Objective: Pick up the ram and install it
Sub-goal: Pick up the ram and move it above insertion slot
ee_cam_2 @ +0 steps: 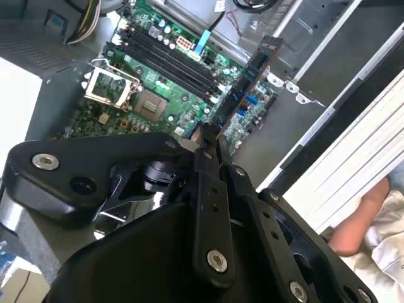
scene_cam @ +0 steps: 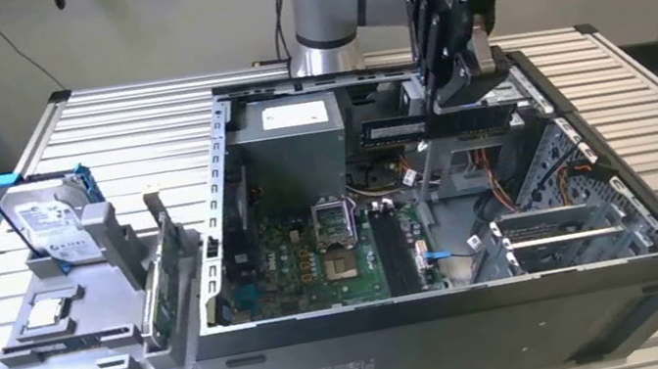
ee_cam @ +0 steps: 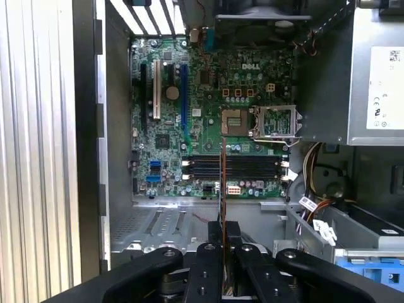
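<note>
End effector closed on ram, suspended over open case containing motherboard and power supply

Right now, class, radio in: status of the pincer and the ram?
Pincer shut on ram. Ram hanging above open computer case, not seated. Slots on board look unobstructed.

An open computer case stands near a hard drive.
</note>
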You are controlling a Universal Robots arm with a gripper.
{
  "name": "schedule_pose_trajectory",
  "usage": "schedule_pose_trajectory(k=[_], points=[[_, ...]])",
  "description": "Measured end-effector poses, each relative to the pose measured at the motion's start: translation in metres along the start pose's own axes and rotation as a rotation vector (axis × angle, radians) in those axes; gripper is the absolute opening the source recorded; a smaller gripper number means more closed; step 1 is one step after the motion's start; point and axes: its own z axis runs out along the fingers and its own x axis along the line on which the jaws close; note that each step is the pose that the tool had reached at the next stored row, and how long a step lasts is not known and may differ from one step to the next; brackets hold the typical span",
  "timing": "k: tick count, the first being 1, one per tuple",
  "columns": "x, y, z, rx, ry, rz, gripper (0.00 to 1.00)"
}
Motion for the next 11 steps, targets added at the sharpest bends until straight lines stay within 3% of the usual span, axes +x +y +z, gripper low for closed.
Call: schedule_pose_trajectory(k=[11], points=[[-0.0277, 0.0011, -0.0001, 0.0000, -0.0002, 0.000, 0.14]])
